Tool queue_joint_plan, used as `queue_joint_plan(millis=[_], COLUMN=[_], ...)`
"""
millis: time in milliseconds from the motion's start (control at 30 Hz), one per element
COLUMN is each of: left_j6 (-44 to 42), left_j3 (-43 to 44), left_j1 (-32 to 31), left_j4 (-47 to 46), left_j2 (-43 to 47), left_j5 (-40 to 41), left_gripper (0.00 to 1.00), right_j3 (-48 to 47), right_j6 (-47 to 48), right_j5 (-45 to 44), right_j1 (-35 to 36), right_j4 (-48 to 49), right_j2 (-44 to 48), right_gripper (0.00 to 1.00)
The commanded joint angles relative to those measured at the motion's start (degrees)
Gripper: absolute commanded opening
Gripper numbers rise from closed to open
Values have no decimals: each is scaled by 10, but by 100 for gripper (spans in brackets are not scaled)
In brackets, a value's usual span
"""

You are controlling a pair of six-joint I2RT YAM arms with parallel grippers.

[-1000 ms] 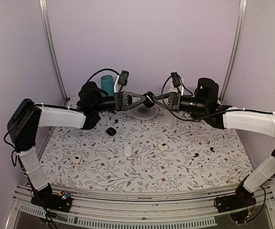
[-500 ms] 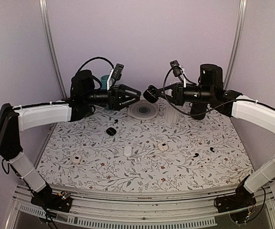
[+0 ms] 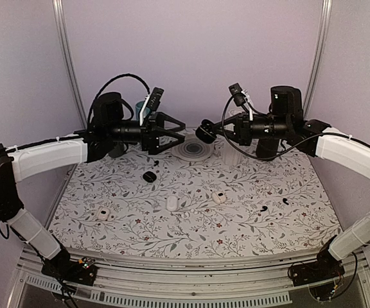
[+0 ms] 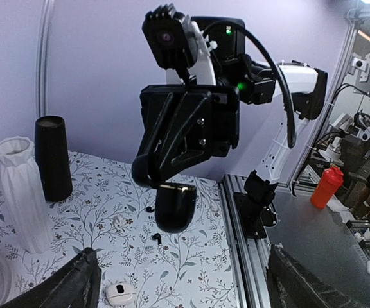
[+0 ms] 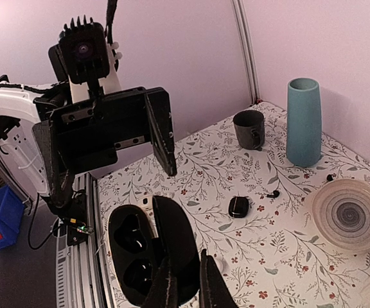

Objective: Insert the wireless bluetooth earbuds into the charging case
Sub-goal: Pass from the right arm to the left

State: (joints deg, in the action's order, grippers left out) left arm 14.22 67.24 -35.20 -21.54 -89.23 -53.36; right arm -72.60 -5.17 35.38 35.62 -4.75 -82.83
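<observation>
My right gripper (image 3: 209, 131) is shut on an open black charging case (image 3: 204, 131) and holds it in the air above the back of the table. In the right wrist view the case (image 5: 133, 256) shows two empty wells, with my gripper (image 5: 184, 273) clamped on its lid side. My left gripper (image 3: 180, 133) is wide open and empty, a little left of the case, which hangs in front of it (image 4: 174, 205). Two black earbuds (image 3: 263, 208) (image 3: 285, 201) lie on the table at the right. Another black earbud (image 5: 273, 193) lies near a closed black case (image 5: 238, 206).
Small white cases (image 3: 103, 213) (image 3: 172, 203) (image 3: 219, 197) and the closed black case (image 3: 149, 176) lie mid-table. A ringed plate (image 3: 193, 151), a teal vase (image 5: 304, 122), a dark cup (image 5: 249, 128), a white ribbed vase (image 4: 21, 192) and a black cylinder (image 4: 52, 157) stand at the back.
One second ago both grippers met at the case. My left gripper has let go, opened wide and drawn back to the left. My right gripper has lifted slightly with the case.
</observation>
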Motion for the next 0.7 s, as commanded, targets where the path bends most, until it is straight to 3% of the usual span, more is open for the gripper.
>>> queue_joint_plan(millis=[0,667], left_j6=[-70,-146], left_j3=[53,80], left_j1=[1,-40], left_j4=[105,202], left_j2=[-14,-23], left_j5=[-44,-32], left_gripper=[86,67], right_j3=[-15,-46], right_j6=[22,86], right_j5=[14,4], right_j1=[-1,29], right_j4=[-8,-67], right_j2=[19,2], right_gripper=[4,4])
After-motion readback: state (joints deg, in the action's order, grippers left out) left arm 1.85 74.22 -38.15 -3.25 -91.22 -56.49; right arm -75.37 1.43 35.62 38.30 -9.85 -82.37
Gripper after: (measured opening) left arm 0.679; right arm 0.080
